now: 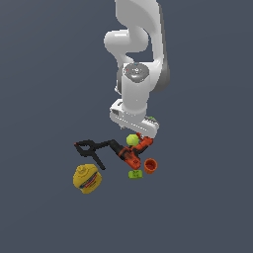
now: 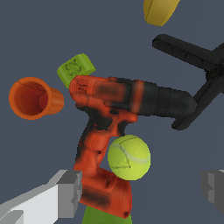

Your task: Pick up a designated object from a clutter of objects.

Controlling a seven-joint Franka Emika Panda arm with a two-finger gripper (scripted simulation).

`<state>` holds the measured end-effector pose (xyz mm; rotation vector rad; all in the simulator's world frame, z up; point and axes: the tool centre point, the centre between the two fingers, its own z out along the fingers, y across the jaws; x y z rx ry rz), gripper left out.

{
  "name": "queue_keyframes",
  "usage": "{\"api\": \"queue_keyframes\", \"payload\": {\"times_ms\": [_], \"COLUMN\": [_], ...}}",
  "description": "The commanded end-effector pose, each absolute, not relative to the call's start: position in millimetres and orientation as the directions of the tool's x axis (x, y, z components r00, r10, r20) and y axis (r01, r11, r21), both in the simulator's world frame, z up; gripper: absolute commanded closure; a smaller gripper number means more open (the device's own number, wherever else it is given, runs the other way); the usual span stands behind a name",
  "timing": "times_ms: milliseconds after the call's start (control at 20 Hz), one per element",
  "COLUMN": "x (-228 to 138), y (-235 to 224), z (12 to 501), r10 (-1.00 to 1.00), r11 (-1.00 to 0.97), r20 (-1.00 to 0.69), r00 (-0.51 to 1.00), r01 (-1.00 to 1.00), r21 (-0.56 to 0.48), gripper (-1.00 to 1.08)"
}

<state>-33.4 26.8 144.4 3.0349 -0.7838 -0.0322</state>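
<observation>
You're getting flat, even simulator light, no cast shadows or glare; the red-and-black plastic power drill [image 2: 114,114] is rendering soft and smeary, and the exterior view is looking low-res.

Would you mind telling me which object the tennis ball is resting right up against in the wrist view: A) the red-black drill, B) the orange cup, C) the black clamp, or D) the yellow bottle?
A: the tennis ball sits against the handle of the red-black drill, while the orange cup, black clamp and yellow bottle all lie apart from it.
</observation>
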Motion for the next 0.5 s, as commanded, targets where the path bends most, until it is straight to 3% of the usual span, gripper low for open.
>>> {"api": "queue_keyframes", "payload": {"times_ms": [0,450], "x": [-38.9,-54.6], "y": [28.4,31.6], "z": [131.0,100.4], "r10": [-0.535,-0.649], "r11": [-0.845,-0.761], "r20": [-0.013,-0.003], "r00": [0.844,0.761], "r01": [-0.535,-0.649], "r21": [0.009,0.002], "gripper": [-0.92,-0.92]}}
